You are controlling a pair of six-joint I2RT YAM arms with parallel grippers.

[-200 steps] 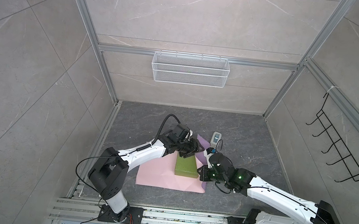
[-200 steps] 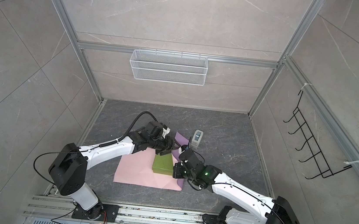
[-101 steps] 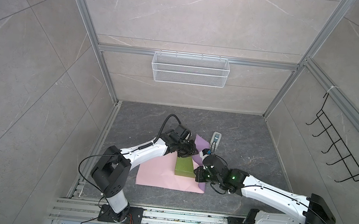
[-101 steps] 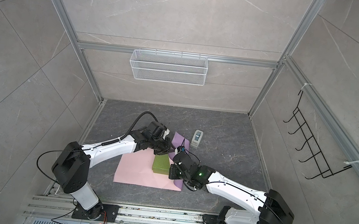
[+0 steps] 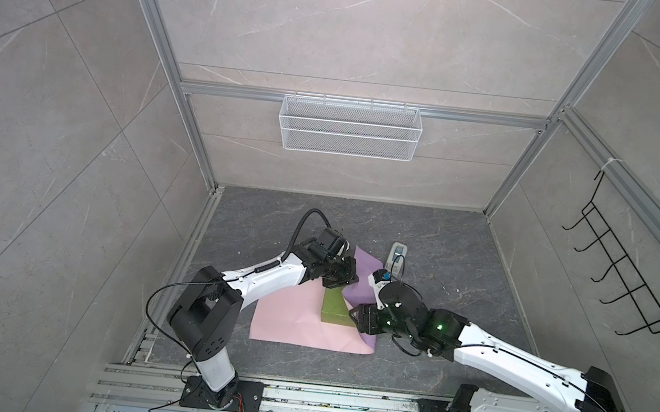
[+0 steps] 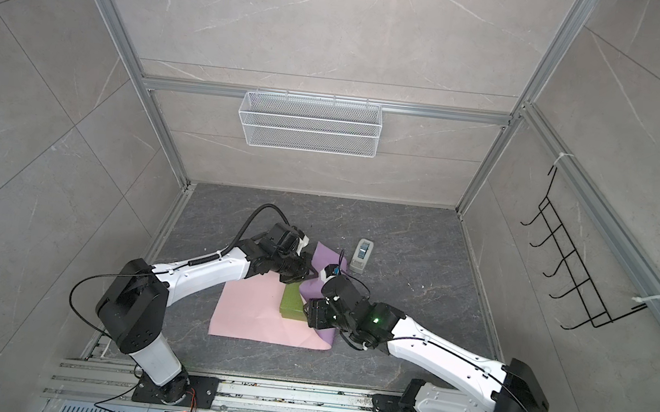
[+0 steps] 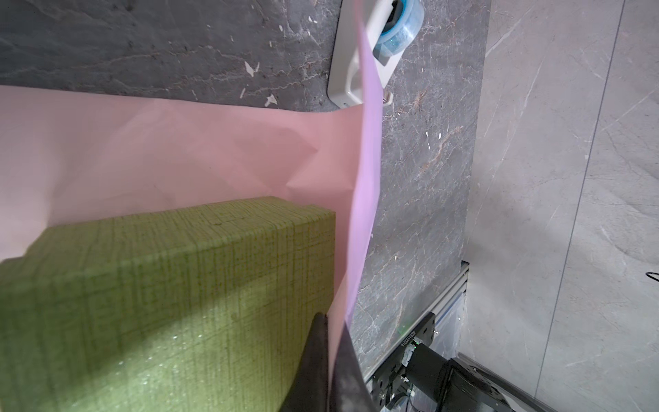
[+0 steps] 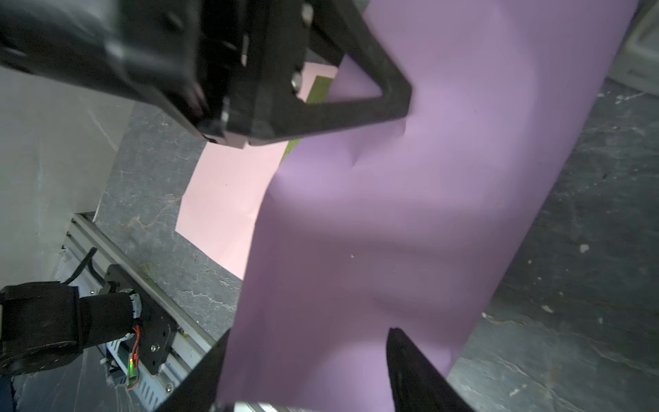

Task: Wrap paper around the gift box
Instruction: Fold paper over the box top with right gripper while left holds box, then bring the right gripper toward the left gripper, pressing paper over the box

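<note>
The olive-green gift box (image 5: 335, 308) (image 6: 291, 301) (image 7: 160, 285) lies on the paper (image 5: 287, 319) (image 6: 250, 315), whose pink face is up. The paper's right side is lifted beside the box, so its lilac face (image 5: 363, 275) (image 8: 392, 214) shows. My left gripper (image 5: 343, 285) (image 6: 304, 277) (image 7: 333, 321) is shut on this raised edge, above the box's far right corner. My right gripper (image 5: 354, 314) (image 6: 307, 311) (image 8: 310, 331) stands open at the box's right side, with the lilac sheet hanging loose between its spread fingers.
A grey-white tape dispenser (image 5: 396, 258) (image 6: 361, 256) (image 7: 351, 71) lies on the dark floor just behind the lifted paper. A white wire basket (image 5: 348, 133) hangs on the back wall, and a black hook rack (image 5: 621, 279) on the right wall.
My left gripper has closed on the paper's raised edge. My right gripper has opened, let go of the paper, and shifted a little left toward the box.
</note>
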